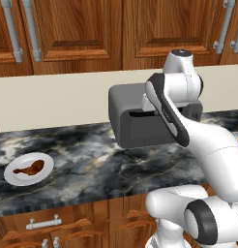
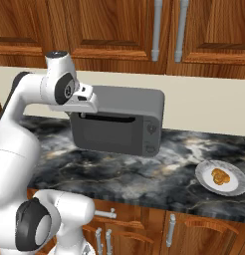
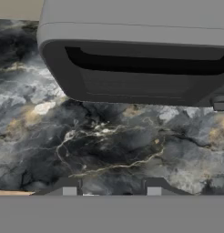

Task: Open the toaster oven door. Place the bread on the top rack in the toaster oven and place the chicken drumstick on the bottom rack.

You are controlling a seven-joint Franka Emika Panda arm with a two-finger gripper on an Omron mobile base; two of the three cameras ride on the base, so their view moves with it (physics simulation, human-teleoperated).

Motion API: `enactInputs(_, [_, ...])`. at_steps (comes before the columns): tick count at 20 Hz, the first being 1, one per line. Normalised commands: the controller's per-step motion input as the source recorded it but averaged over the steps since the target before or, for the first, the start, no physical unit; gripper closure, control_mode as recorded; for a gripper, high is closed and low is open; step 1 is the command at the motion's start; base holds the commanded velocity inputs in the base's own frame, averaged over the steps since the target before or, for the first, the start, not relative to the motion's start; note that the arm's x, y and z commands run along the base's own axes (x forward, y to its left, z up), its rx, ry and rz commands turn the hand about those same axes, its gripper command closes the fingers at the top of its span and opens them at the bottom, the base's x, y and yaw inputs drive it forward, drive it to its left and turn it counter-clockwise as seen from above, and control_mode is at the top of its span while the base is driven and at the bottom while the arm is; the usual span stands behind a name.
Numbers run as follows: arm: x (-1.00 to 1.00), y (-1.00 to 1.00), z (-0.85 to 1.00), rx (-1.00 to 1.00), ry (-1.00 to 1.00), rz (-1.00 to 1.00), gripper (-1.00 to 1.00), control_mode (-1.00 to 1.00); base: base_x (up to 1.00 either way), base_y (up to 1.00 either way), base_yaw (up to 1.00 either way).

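And here's the marble counter (image 1: 87,160), dark and veined, running across under the wooden wall cabinets (image 2: 119,30). Biggest thing on it: the toaster oven (image 2: 122,104), dark grey, rounded along the top, sitting back near the cream wall. Its door (image 2: 107,135) is up and closed against the front, with a dark slot along the upper edge where the handle recess sits, and a control strip at the right end in the right base view.

The white arm rises up from the base and bends forward, and the hand is right up at the oven's upper front edge. From the hand view we're looking down the oven face onto the counter, and the gripper (image 3: 112,191) shows its two dark tips standing apart with a clear gap between them, nothing pinched, bare marble beyond.

Off to the left end of the counter, well apart from the oven, a white plate (image 1: 17,179) carries the chicken drumstick (image 1: 29,169), reddish brown, lying flat. Over on the other side, to the right of the oven, a second white plate (image 2: 234,187) holds the bread (image 2: 220,176), a small golden lump sitting in the middle. Both foods rest on their plates, oven closed
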Motion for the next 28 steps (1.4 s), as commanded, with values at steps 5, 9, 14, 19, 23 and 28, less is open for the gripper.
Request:
enactInputs(5, [-0.04, 0.08, -0.03, -0.03, 0.0, 0.0, -1.0, -1.0, 0.0, 0.0, 0.0])
enactInputs(9, [-0.01, 0.52, -0.14, -0.1, -0.01, -0.05, -1.0, -1.0, 0.0, 0.0, 0.0])
enactInputs(14, [0.0, 0.62, -0.17, -0.09, -0.02, -0.1, -1.0, -1.0, 0.0, 0.0, 0.0])
enactInputs(19, [-0.01, 0.2, -0.13, -0.02, 0.0, -0.08, -1.0, -1.0, 0.0, 0.0, 0.0])
enactInputs(23, [0.0, 0.21, -0.17, -0.03, 0.02, -0.1, -1.0, -1.0, 0.0, 0.0, 0.0])
enactInputs(28, [0.0, 0.0, 0.0, 0.0, 0.0, 0.0, -1.0, -1.0, 0.0, 0.0, 0.0])
